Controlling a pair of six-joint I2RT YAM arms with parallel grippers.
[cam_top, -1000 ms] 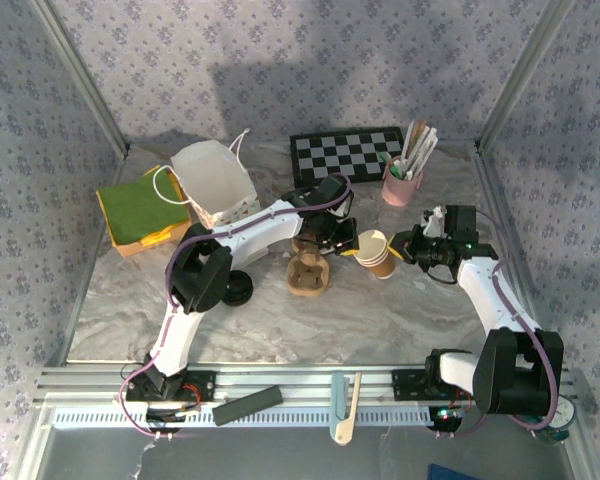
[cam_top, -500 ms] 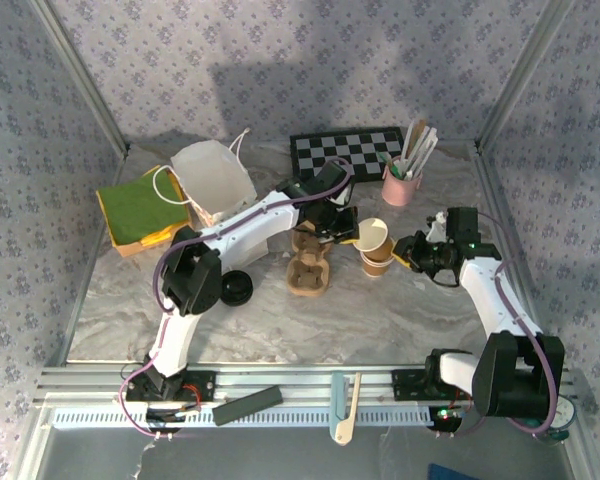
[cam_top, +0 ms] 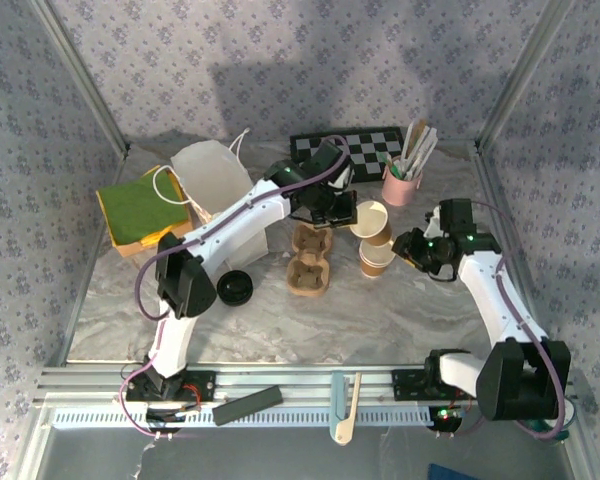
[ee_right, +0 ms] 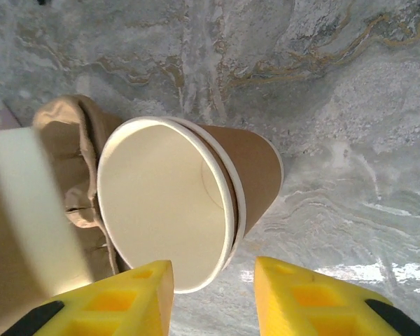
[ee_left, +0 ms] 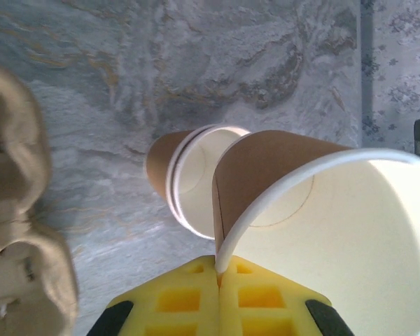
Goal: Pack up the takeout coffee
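Observation:
The takeout coffee cup (cam_top: 371,220), tan paper with a white rim and no lid, hangs above the table with my left gripper (cam_top: 352,214) shut on its rim. In the left wrist view the yellow pads (ee_left: 196,297) pinch the rim of that cup (ee_left: 287,182). Below it stands a stack of nested cups (cam_top: 377,259) (ee_left: 169,175). My right gripper (cam_top: 400,250) is open just right of the stack (ee_right: 189,189). Its pads (ee_right: 136,297) stand either side of the near rim and do not clamp it. A round black lid (cam_top: 235,288) lies on the table to the left.
A brown pulp cup tray (cam_top: 308,262) (ee_left: 14,210) sits left of the stack. A white paper bag (cam_top: 215,180), a green-topped yellow box (cam_top: 140,210), a checkerboard (cam_top: 365,150) and a pink cup of stirrers (cam_top: 403,182) line the back.
My left gripper has pulled the top cup up and back out of the stack. My right gripper has opened, let go of the stack and drawn slightly right.

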